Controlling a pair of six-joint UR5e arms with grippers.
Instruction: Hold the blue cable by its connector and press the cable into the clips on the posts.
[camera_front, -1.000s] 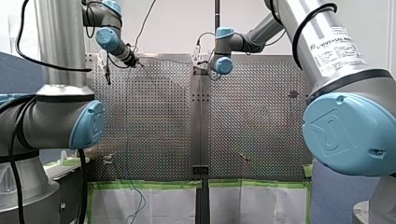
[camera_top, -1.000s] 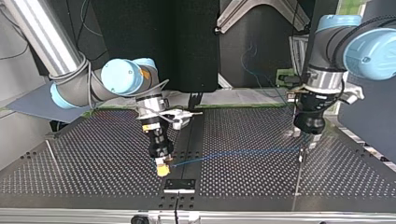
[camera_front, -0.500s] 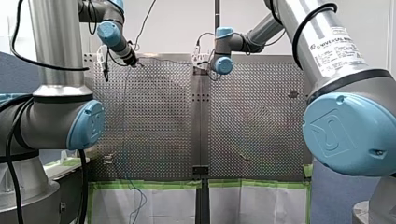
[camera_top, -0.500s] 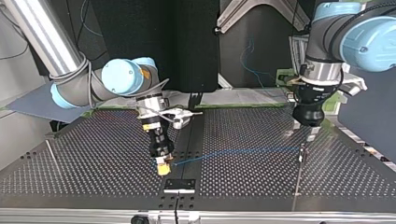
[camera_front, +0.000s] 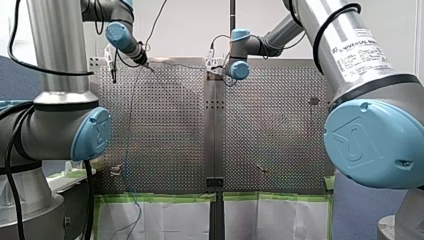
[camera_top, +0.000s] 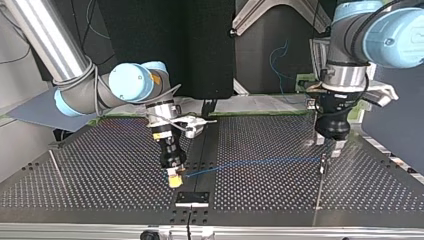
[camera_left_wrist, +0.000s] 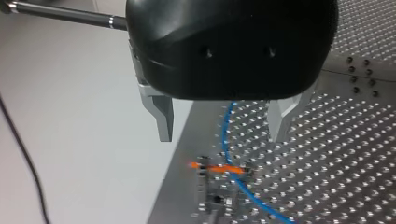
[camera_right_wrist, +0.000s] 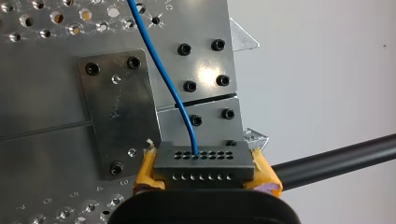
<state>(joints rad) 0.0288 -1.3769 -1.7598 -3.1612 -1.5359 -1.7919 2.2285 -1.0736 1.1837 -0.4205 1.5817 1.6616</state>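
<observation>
R tool (camera_right_wrist: 204, 173), yellow pads (camera_right_wrist: 145, 171) on both sides, is pinching the grey connector (camera_right_wrist: 204, 161) of the blue cable (camera_right_wrist: 161, 70). Cable leaves the connector's row of holes & runs off over the perforated counter (camera_right_wrist: 42, 93). In top view this tool sits low by the counter's mid seam, w/ cable stretched from it toward the view's right, just above the surface, as far as a thin post (camera_top: 323, 162). L tool (camera_left_wrist: 222, 123) hangs above that spot, metal fingers (camera_left_wrist: 161, 116) spread wide, nothing btwn them. Under it the cable crosses an orange clip (camera_left_wrist: 217, 168) on the post; can't tell if it's seated in the clip or just lying across. In front view the cable runs on from under L tool along the counter & hangs over its near edge
</observation>
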